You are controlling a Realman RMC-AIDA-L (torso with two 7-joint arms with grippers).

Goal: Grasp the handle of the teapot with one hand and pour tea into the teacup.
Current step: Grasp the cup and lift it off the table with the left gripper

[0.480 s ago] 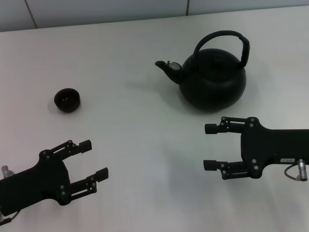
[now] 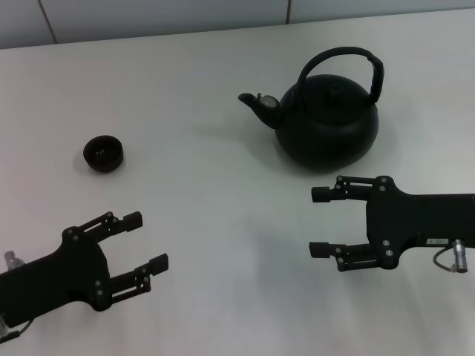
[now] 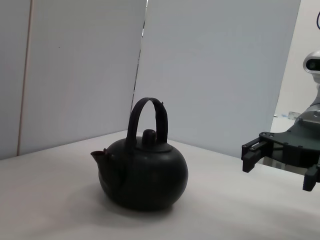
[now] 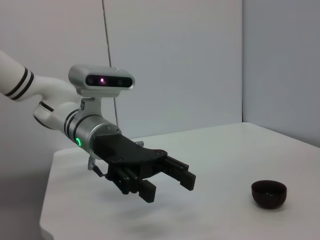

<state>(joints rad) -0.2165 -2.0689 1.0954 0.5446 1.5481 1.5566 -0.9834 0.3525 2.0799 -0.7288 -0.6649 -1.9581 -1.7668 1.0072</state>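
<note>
The large black teapot [image 2: 326, 122] stands upright at the back right of the white table, spout toward my left. Its arched handle [image 2: 347, 53] rises over the lid. The small black teacup [image 2: 103, 153] sits at the left, far from the pot. My right gripper [image 2: 318, 222] is open and empty, just in front of the teapot and apart from it. My left gripper [image 2: 146, 240] is open and empty, in front of the cup. The left wrist view shows the teapot [image 3: 145, 175], its handle [image 3: 148, 102] and my right gripper [image 3: 277, 167]. The right wrist view shows the teacup [image 4: 269, 193] and my left gripper [image 4: 169, 187].
The white table [image 2: 223, 185] carries only the pot and the cup. A grey wall [image 2: 148, 15] runs along its far edge. A table corner [image 4: 47, 227] shows in the right wrist view.
My right gripper has shifted slightly left and toward the teapot. My left gripper has barely moved. The teapot and cup have not moved.
</note>
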